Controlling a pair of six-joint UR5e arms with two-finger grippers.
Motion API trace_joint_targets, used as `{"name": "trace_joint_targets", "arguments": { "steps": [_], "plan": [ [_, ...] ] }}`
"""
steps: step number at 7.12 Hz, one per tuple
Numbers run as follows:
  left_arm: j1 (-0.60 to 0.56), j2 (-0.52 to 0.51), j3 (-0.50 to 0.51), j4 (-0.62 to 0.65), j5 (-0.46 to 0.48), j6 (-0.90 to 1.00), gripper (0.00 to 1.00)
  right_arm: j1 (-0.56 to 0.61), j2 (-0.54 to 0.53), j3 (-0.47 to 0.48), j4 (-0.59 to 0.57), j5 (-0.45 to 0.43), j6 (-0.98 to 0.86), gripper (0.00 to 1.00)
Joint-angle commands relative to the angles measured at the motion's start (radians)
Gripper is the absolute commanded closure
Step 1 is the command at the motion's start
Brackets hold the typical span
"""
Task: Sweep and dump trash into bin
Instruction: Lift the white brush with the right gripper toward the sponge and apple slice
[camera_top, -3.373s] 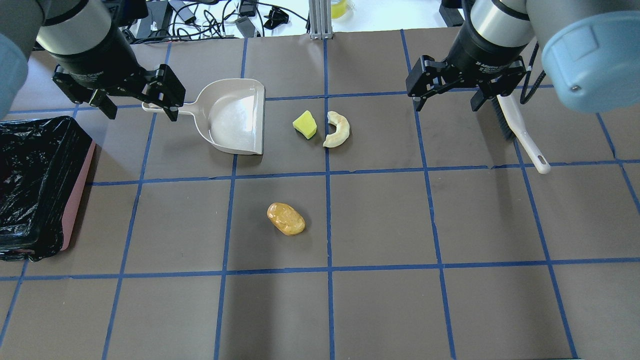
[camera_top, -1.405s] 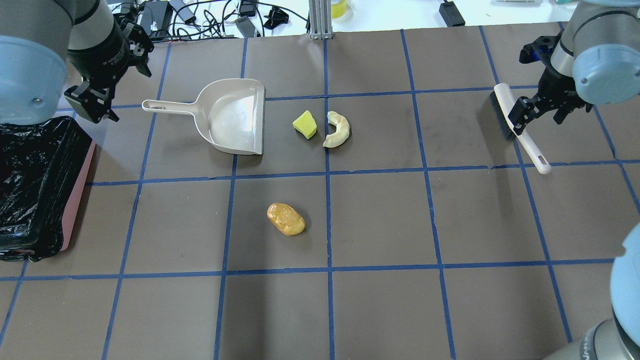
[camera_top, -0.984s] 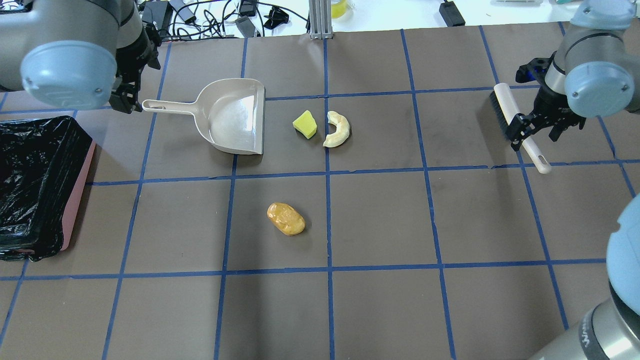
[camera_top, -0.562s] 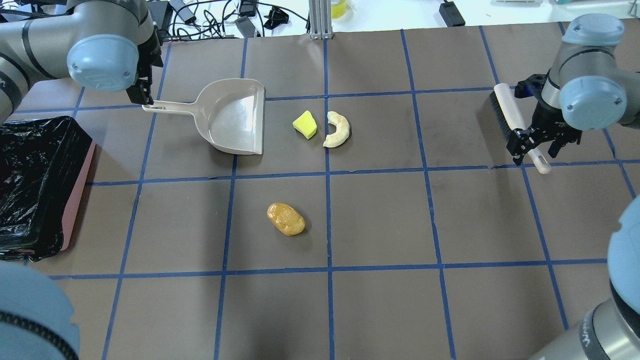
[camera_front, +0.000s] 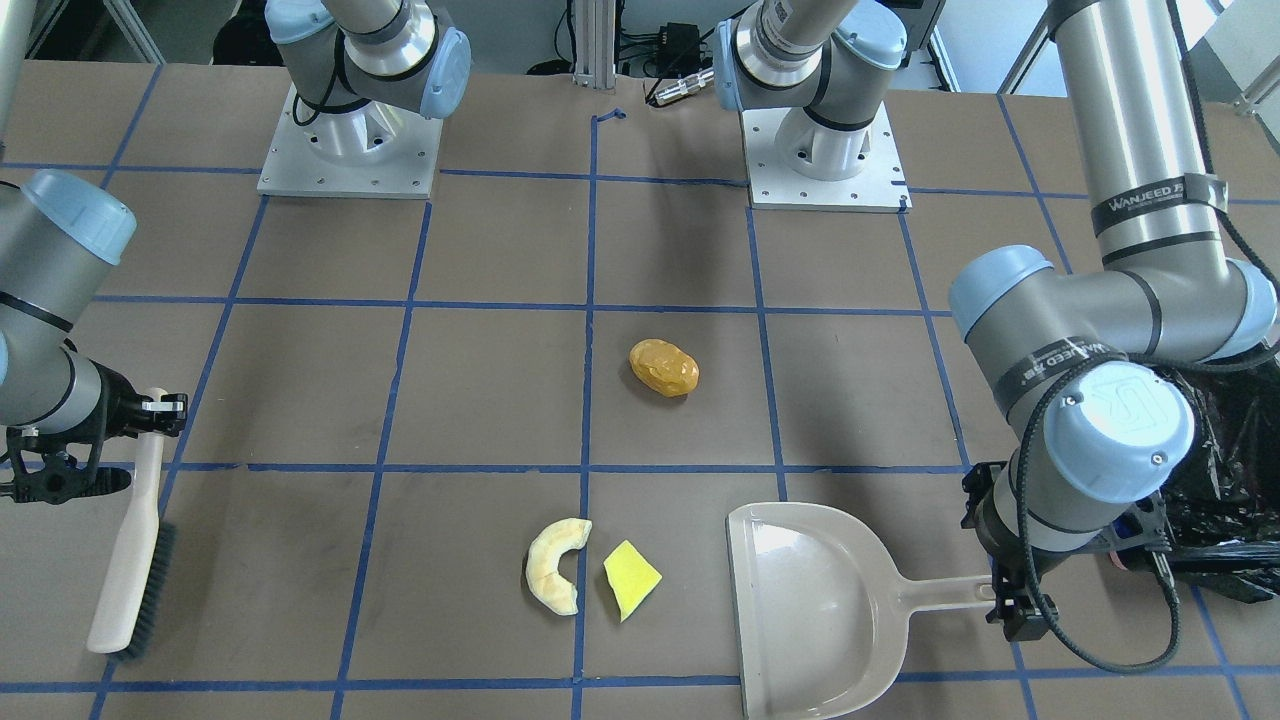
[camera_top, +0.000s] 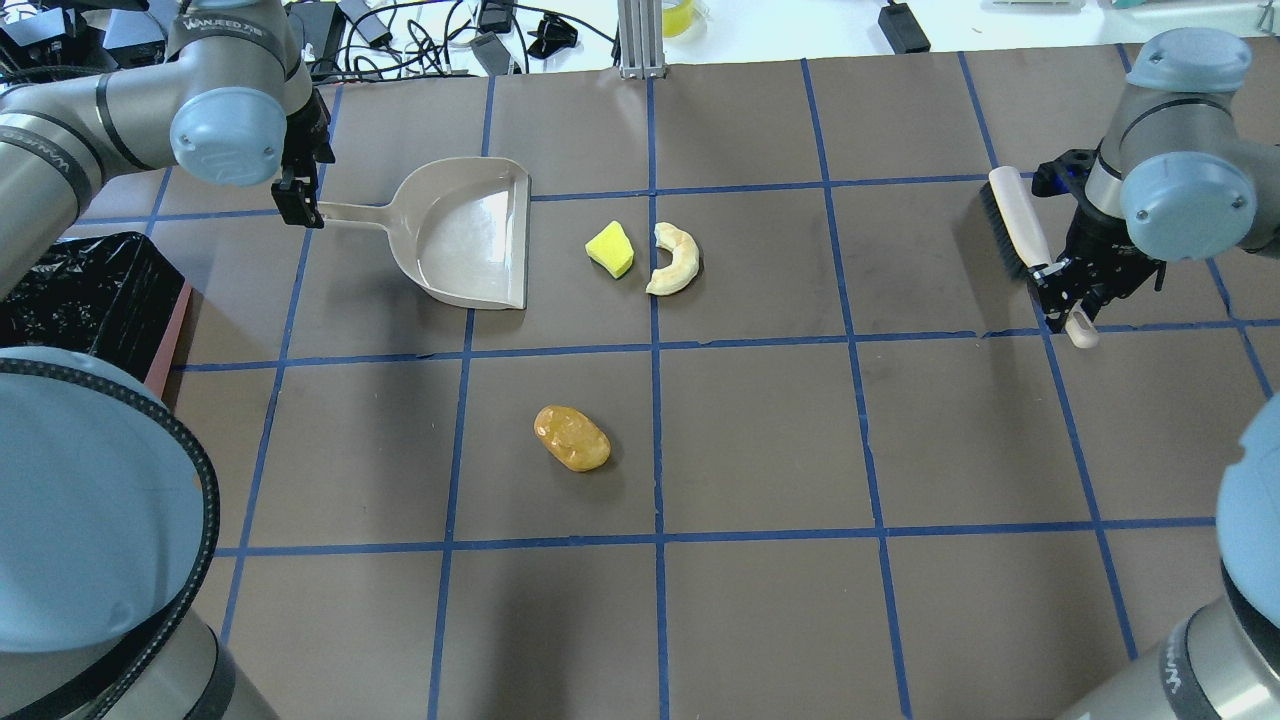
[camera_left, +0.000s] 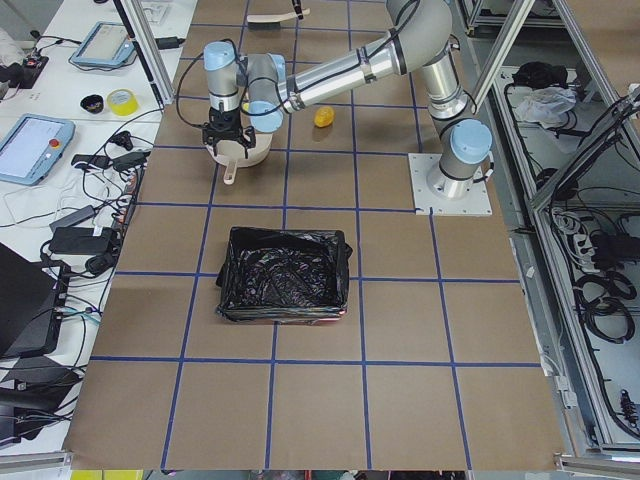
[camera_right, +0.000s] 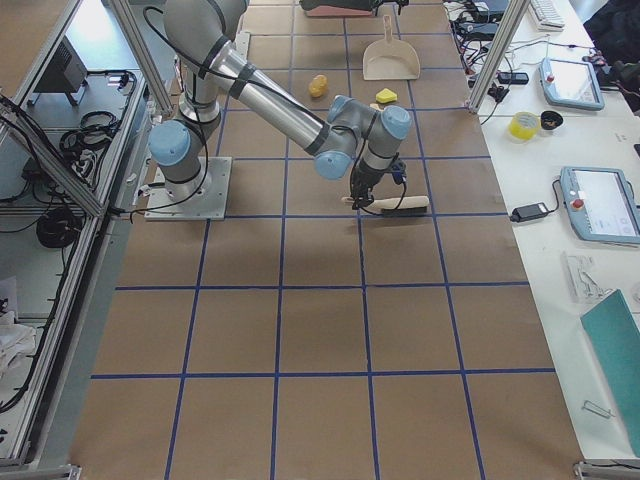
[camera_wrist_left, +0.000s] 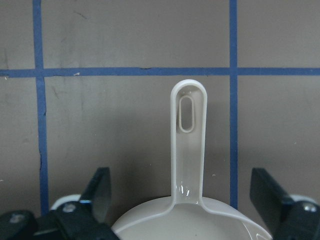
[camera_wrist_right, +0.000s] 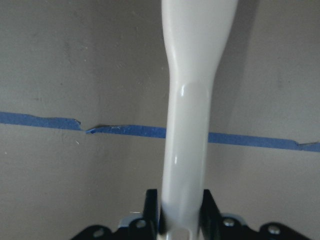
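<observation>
The trash lies on the brown mat: an orange-brown potato lump (camera_top: 571, 437) near the middle, with a pale crescent slice (camera_top: 675, 258) and a yellow wedge (camera_top: 610, 248) side by side to the right of the beige dustpan (camera_top: 465, 235). My left gripper (camera_top: 298, 195) is open, and in the left wrist view (camera_wrist_left: 180, 177) its fingers stand wide on either side of the dustpan handle (camera_wrist_left: 189, 145). My right gripper (camera_top: 1075, 300) is shut on the handle of the white brush (camera_top: 1012, 225), as the right wrist view (camera_wrist_right: 181, 220) shows. The bin (camera_top: 80, 300), with its black bag, stands at the left edge.
The dustpan's open mouth faces the wedge and the crescent. Blue tape lines grid the mat. Cables and small devices lie beyond the far edge (camera_top: 450, 40). My left arm's elbow (camera_top: 90, 500) covers part of the bin in the overhead view.
My left gripper has moved right to the end of the dustpan handle and straddles it. My right gripper has come down the brush handle and shut on it. The trash has not moved.
</observation>
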Motion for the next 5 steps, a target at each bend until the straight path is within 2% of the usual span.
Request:
{"name": "trace_joint_targets", "arguments": {
  "steps": [1, 3, 4, 5],
  "plan": [
    [0.013, -0.036, 0.003, 0.019, -0.001, 0.011, 0.01, 0.0, -0.001, -0.011, 0.007, 0.0, 0.001, 0.88],
    [0.016, -0.049, 0.004, 0.02, -0.001, 0.0, 0.01, 0.004, -0.049, -0.028, 0.019, -0.002, 0.039, 0.89],
    [0.016, -0.055, 0.003, 0.02, -0.003, -0.004, 0.01, 0.024, -0.097, -0.028, 0.075, 0.0, 0.138, 0.89],
    [0.016, -0.055, -0.002, 0.022, -0.001, -0.003, 0.0, 0.097, -0.11, -0.028, 0.106, -0.002, 0.227, 0.9]
  ]
}}
